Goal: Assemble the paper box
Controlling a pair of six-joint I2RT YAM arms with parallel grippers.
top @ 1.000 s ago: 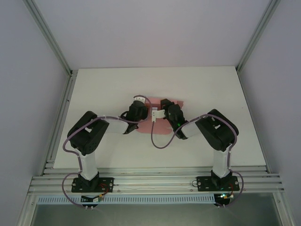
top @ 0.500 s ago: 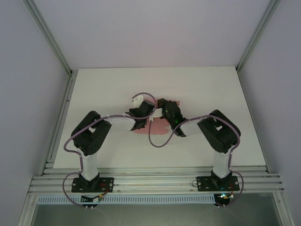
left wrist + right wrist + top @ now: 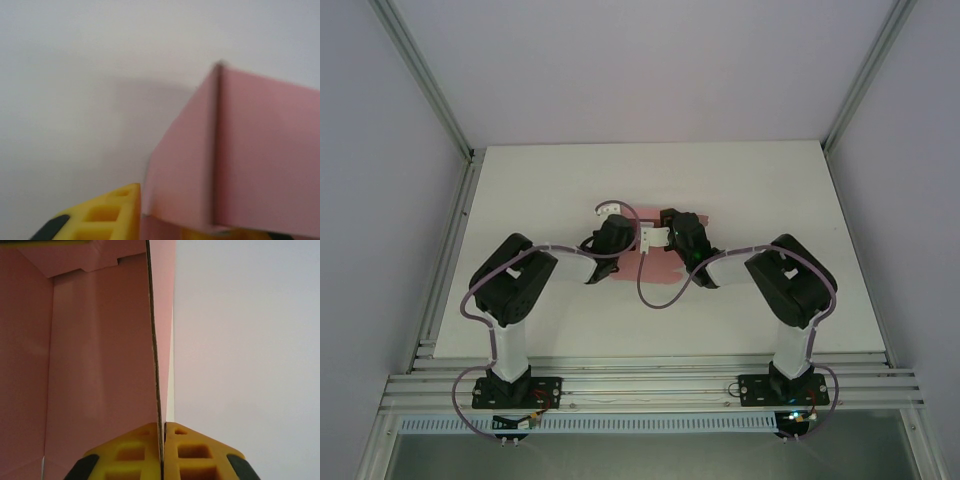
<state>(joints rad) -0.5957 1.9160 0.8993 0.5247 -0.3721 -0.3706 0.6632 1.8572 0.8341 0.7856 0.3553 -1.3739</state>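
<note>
The paper box (image 3: 658,268) is pink card lying mid-table, half hidden under both wrists. In the left wrist view a standing pink wall with a corner crease (image 3: 260,150) rises close in front of my left gripper (image 3: 180,216). One yellow finger (image 3: 107,216) sits just left of that wall and the other peeks out beneath it, so the jaws stand apart with the card between them. My right gripper (image 3: 164,428) is shut on the thin upright edge of a box wall (image 3: 100,365). From above, the left gripper (image 3: 623,240) and right gripper (image 3: 670,240) face each other over the box.
The white table (image 3: 750,180) has bare room on every side of the box. A purple cable (image 3: 655,300) loops down just in front of the box. Aluminium rails (image 3: 450,250) border the left side and the near edge.
My left gripper's jaws have parted from the card, and its wrist has turned a little. The right gripper keeps its pinch on the box wall and has barely shifted.
</note>
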